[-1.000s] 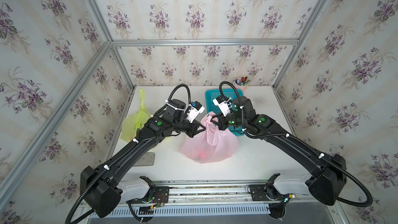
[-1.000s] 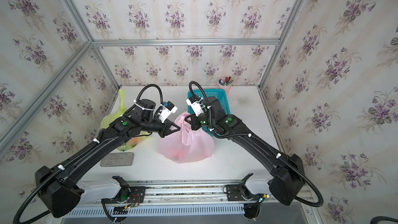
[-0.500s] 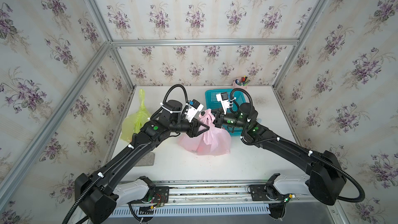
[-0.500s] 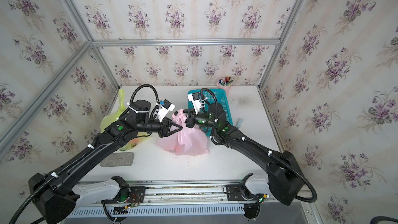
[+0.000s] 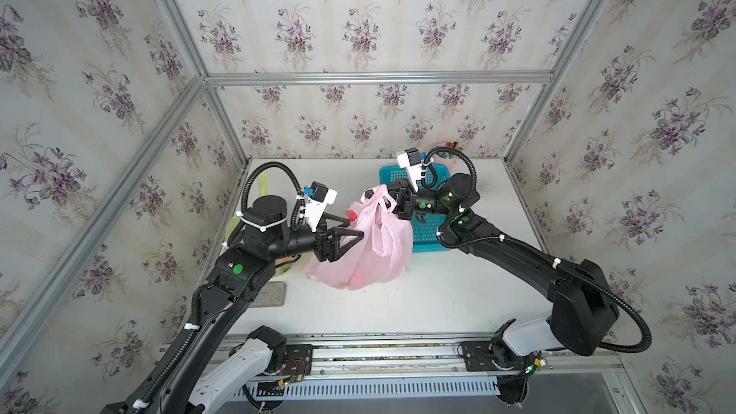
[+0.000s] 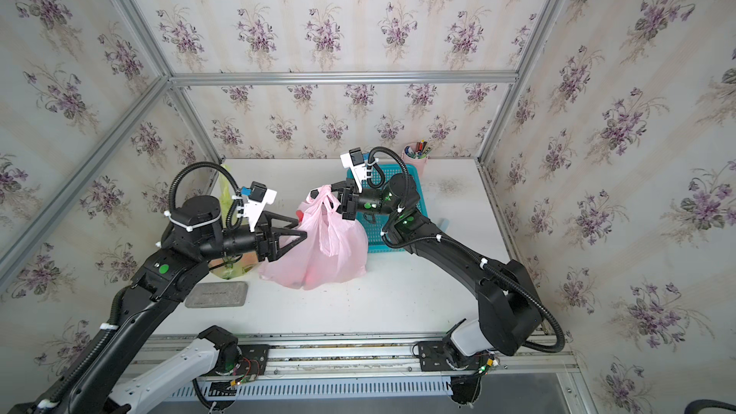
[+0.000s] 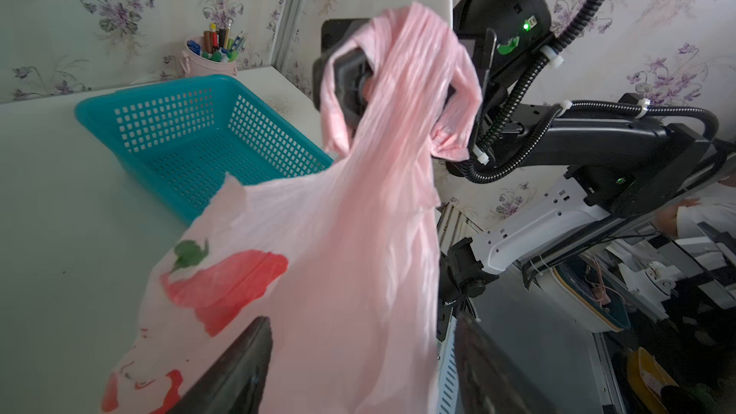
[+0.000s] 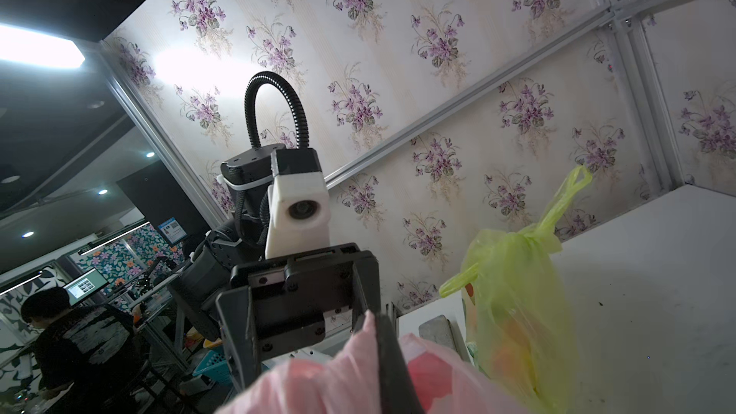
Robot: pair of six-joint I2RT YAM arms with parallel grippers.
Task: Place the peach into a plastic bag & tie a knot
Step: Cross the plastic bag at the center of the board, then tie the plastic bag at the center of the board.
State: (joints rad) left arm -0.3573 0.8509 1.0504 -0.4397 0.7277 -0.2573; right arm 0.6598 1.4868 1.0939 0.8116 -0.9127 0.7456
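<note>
Your right gripper (image 5: pixel 392 204) is pinched tight on the top of the pink bag (image 5: pixel 376 248) and holds it up. Your left gripper (image 5: pixel 353 225) is wide open and holds nothing. Its 2 fingers (image 7: pixel 235 368) sit on each side of the bag's middle. The bag lies just right of that open gripper. Its long neck runs from the table (image 5: pixel 438 304) up and to the far right, into the right gripper. A red lump low in the bag looks like the peach (image 5: pixel 358 277), and the bag's bottom rests on the table. I think the left arm is nearer to grab the neck for the knot. I cannot tell if a knot is made yet.
</note>
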